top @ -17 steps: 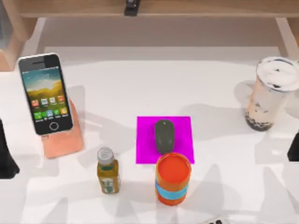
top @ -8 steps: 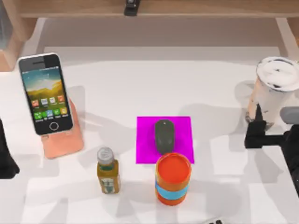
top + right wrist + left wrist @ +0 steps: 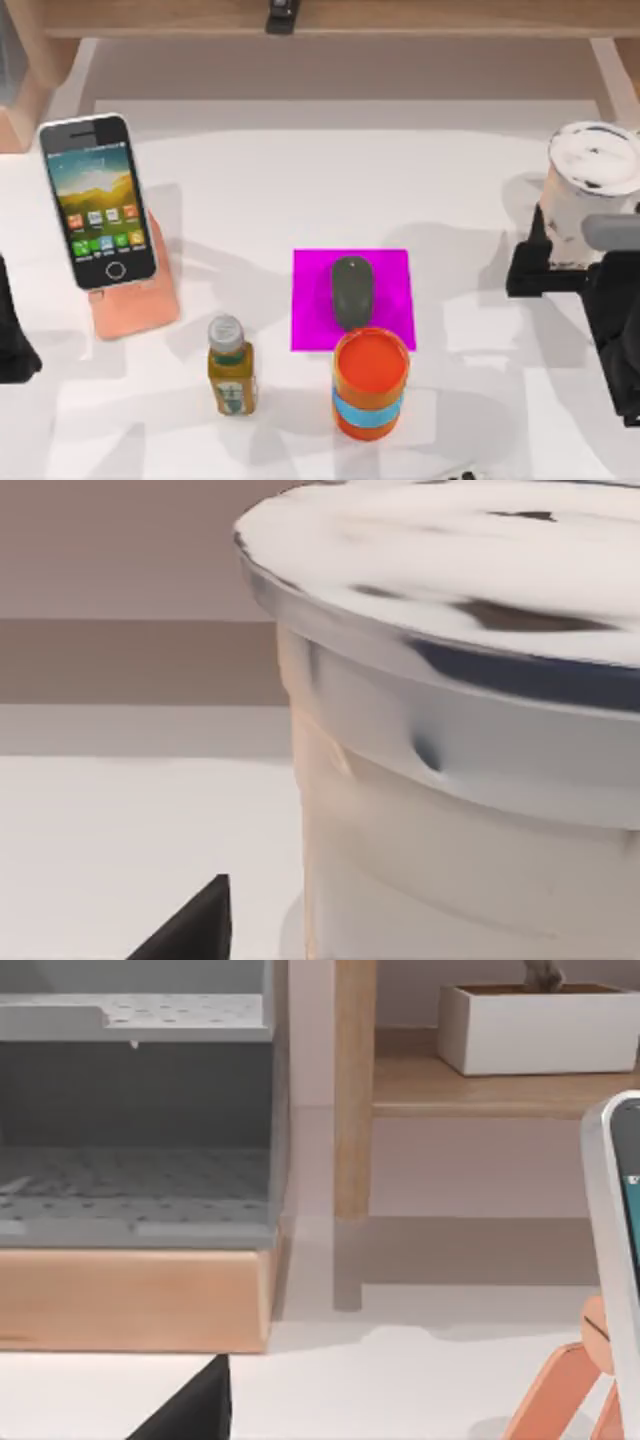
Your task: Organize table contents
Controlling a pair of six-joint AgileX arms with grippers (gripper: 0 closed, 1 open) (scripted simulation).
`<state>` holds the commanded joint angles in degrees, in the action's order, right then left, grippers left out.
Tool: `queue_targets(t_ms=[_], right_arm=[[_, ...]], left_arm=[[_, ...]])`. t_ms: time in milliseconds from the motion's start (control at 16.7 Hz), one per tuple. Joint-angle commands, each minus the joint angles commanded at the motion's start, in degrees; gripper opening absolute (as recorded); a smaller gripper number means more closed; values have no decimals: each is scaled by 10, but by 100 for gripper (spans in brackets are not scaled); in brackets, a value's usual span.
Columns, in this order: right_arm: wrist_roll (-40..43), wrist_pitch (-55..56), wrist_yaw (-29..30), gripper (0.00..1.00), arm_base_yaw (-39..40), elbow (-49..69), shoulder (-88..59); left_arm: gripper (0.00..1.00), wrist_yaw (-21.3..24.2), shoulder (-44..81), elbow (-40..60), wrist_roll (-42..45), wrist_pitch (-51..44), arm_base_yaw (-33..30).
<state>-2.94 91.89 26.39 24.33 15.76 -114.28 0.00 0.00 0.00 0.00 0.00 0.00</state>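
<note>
Top view first: within 1 second the right gripper (image 3: 545,262) has come in from the right edge and now sits low against the milk-tea cup (image 3: 590,190), where 1 second ago that arm barely showed; its dark fingers flank the cup's base, but I cannot tell whether they have closed, so the cup reads as reached, not yet secured. The cup stands upright at the table's (image 3: 300,180) right side, unmoved. The smartphone (image 3: 97,200) leans on a salmon stand (image 3: 135,300) at left, glossy screen and white rim; the matte grey oval mouse (image 3: 351,291) rests on a flat magenta pad (image 3: 305,300); an amber bottle (image 3: 230,368) and an orange can (image 3: 370,383) stand in front. The left gripper (image 3: 12,335) is parked at the left edge. Left wrist view shows a wooden shelf (image 3: 480,1085) and the smartphone's rounded edge. Right wrist view shows the cup's smooth clear wall and flat lid very close.
</note>
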Motion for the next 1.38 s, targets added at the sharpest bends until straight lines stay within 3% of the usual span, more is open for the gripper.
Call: queue_targets(t_ms=[720,1380], right_arm=[[4,-35,-29,100,-30,64,-26],[4,-35,-29,17,-30,64,-26]], left_arm=[[100,0,0,0,0,0,0],[100,0,0,0,0,0,0]])
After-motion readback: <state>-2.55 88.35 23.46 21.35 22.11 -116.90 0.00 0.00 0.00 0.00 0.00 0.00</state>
